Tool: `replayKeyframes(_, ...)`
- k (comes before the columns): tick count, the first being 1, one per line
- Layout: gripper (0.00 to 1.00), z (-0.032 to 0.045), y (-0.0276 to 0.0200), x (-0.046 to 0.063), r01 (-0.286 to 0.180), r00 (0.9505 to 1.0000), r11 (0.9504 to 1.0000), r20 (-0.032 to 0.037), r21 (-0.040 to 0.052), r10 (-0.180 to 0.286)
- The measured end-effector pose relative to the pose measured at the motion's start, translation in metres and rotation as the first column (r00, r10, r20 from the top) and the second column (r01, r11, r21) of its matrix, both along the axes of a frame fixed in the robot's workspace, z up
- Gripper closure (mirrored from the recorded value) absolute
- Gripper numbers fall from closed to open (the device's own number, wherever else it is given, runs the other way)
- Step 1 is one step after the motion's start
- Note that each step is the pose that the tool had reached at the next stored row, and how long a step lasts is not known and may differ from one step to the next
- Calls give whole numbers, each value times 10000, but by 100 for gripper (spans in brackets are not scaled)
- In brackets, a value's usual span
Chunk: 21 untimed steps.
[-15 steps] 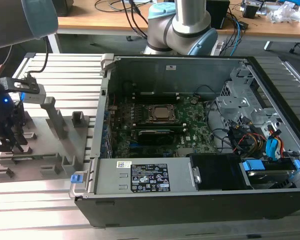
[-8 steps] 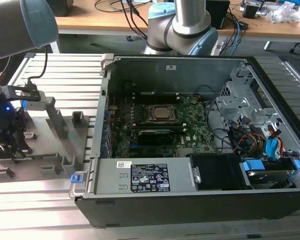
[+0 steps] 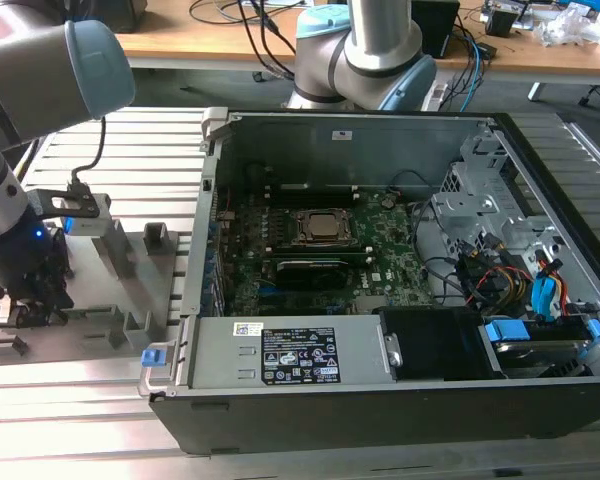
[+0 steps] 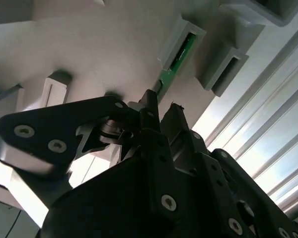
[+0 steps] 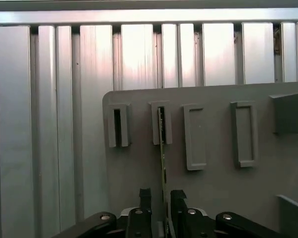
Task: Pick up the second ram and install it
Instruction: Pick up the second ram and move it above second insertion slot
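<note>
The second ram (image 5: 162, 148) is a thin green stick seen edge-on. It stands with its far end in a slot block on the gray fixture plate (image 5: 213, 188). In the second wrist view the ram (image 4: 175, 59) runs from that block toward the fingers. My gripper (image 5: 161, 196) straddles the stick's near end, one black finger on each side, with small gaps showing, so it is open. In the exterior view, my gripper (image 3: 30, 300) hangs low over the fixture plate (image 3: 100, 290) at the exterior view's left.
An open computer case (image 3: 380, 400) lies to the right of the plate, with the green motherboard (image 3: 380, 260) inside. Upright blocks (image 3: 158, 238) stand on the plate. A second arm's base (image 3: 365, 50) stands behind the case. The table is ribbed aluminium (image 5: 49, 124).
</note>
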<state>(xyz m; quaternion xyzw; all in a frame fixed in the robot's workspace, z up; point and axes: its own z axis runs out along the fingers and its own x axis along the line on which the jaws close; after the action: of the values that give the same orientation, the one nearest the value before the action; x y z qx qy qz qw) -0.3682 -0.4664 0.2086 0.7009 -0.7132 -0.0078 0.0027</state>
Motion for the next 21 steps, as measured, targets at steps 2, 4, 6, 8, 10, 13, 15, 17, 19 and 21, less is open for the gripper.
replayKeyframes(2, 70, -54, 1, -8, -147, 9999, 9999, 1, 79, 147)
replayKeyframes(4, 70, -83, 3, -43, -212, 9998, 9997, 3, 104, 212)
replayKeyframes(6, 70, -97, 7, -66, -213, 9998, 9997, 4, 104, 213)
replayKeyframes(8, 70, -121, 11, -66, -145, 9999, 9998, 3, 103, 145)
replayKeyframes(10, 70, -124, 12, -66, -134, 9999, 9999, 4, 104, 133)
replayKeyframes(13, 78, -124, 11, -66, -131, 9999, 9999, 4, 104, 131)
replayKeyframes(15, 86, -124, 11, -66, -130, 9999, 9999, 4, 103, 130)
replayKeyframes(17, 86, -124, 11, -66, -128, 9999, 9999, 5, 104, 128)
replayKeyframes(19, 86, -124, 11, -66, -127, 9999, 9999, 4, 104, 127)
replayKeyframes(21, 86, -124, 11, -66, -126, 9999, 9999, 4, 104, 126)
